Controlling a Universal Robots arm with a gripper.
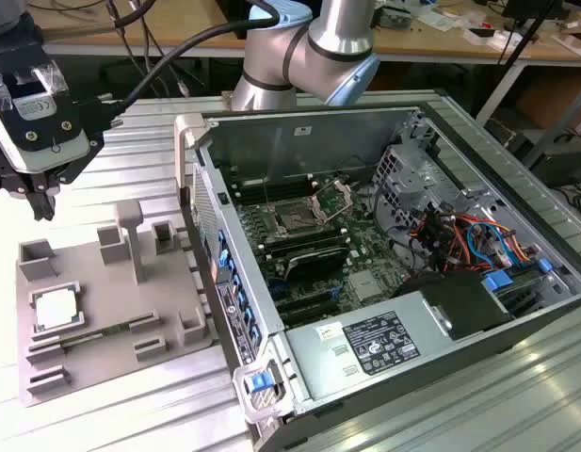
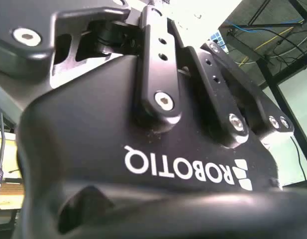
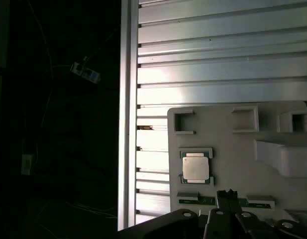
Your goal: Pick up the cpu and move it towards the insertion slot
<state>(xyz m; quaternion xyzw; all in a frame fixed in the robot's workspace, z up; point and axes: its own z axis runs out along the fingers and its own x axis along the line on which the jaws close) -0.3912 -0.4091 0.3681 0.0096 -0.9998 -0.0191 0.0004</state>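
Note:
The cpu point(image 1: 56, 308) is a pale silvery square lying flat in a framed pocket of the grey plastic tray point(image 1: 121, 301), at the exterior view's left. The first wrist view has the cpu point(image 3: 195, 167) from above on the tray point(image 3: 233, 134). My gripper point(image 1: 26, 193) hangs above the tray's far end, well clear of the chip and holding nothing, and its tip point(image 3: 227, 195) reaches into the first wrist view. The insertion slot point(image 1: 295, 218), a dark square socket with a raised steel bracket, sits on the motherboard inside the open computer case.
The open computer case point(image 1: 441, 311) lies on a ribbed aluminium table point(image 1: 130, 414), with its near wall between tray and socket. Raised blocks point(image 1: 128, 231) stand on the tray. Cables and a drive cage point(image 1: 459, 226) crowd the case's right. The table edge point(image 3: 127, 114) drops into darkness.

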